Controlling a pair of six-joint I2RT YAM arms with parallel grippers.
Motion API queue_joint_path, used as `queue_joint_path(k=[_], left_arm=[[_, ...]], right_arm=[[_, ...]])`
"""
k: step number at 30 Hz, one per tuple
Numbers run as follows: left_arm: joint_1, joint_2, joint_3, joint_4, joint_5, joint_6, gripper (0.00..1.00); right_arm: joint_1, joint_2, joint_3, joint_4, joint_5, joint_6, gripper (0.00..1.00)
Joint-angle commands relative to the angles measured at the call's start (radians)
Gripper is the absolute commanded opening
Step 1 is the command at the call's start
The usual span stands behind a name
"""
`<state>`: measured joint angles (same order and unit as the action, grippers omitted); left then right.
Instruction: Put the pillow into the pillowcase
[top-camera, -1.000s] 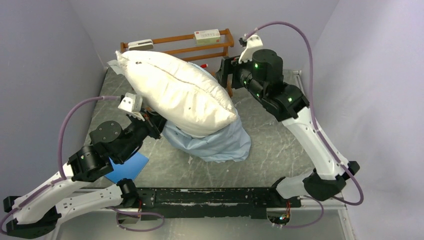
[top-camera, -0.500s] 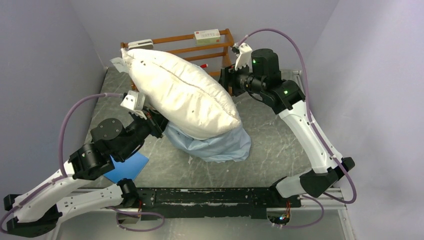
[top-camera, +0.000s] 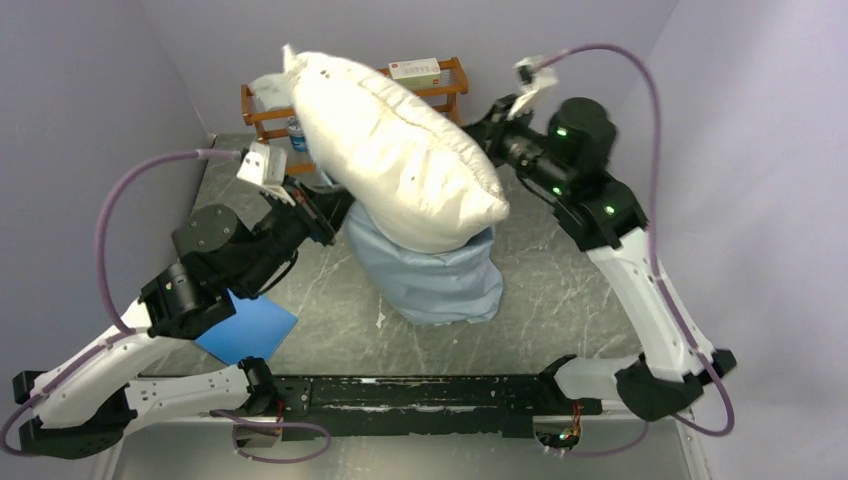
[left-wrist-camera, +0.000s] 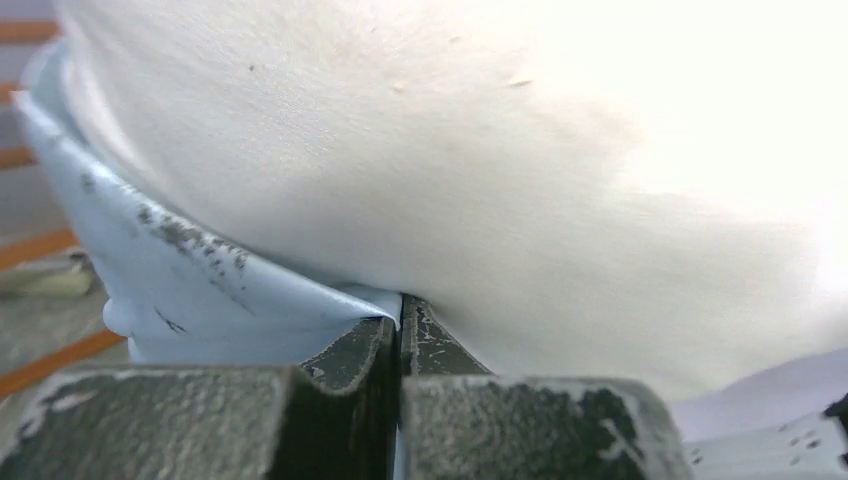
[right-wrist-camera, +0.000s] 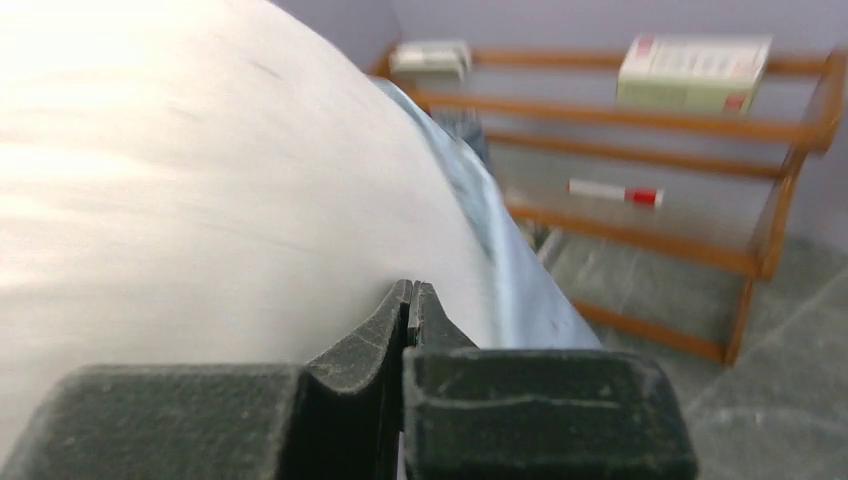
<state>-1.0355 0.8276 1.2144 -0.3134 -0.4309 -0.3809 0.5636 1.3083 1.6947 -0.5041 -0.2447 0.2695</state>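
The pillow (top-camera: 400, 150) stands higher, toward upper centre, than a second ago, its lower end in the pillowcase (top-camera: 440, 285) at mid-frame, the left gripper (left-wrist-camera: 400, 318) pinching the rim and the right gripper (right-wrist-camera: 408, 300) closed at upper right, on cloth or not unclear; a slipping rim could spill it.

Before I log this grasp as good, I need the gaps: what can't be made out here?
Right wrist: the right hand is shut, but blur hides whether it caught fabric.
Left wrist: the left hand pinches the pillowcase; the pillow overruns the frame edges.
Top: the pillow hides both hands' tips and the pillowcase mouth.
Box print: too small in every view.
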Motion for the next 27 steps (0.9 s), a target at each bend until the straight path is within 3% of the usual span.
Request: queue_joint_path(k=[1,9,13,14,16,18,22,27], left_arm=[[0.002,0.061,0.169,0.204,0.085,0.008,0.05],[0.001,0.045,0.116,0.086,-0.068,-0.018,0.05],[0.000,-0.029,0.028,0.072,-0.122,-0.019,0.05],[0.000,-0.037,0.021,0.063,-0.137,-0.018,0.05],[0.001,-0.053,0.019,0.039,-0.161,-0.014,0.05],[0.002,-0.057,0.024,0.017,-0.174,-0.011,0.05],[0.001,-0.053,0.039,0.001,-0.172,-0.001,0.05],[0.002,-0.043,0.045,0.000,-0.170,0.008,0.05]], right_arm=[[0.000,-0.127,0.069,0.232,0.081,0.129,0.00],[0.001,-0.156,0.073,0.212,0.032,0.157,0.00],[0.000,-0.190,0.023,0.126,0.213,0.102,0.00],[0.001,-0.187,0.026,0.085,0.316,0.089,0.02],[0.000,-0.178,0.025,0.036,0.471,0.053,0.19],[-0.001,-0.160,0.033,0.005,0.507,0.015,0.31],[-0.002,-0.094,0.078,-0.086,0.332,0.000,0.50],[-0.002,-0.085,0.030,-0.148,0.129,-0.017,0.54]])
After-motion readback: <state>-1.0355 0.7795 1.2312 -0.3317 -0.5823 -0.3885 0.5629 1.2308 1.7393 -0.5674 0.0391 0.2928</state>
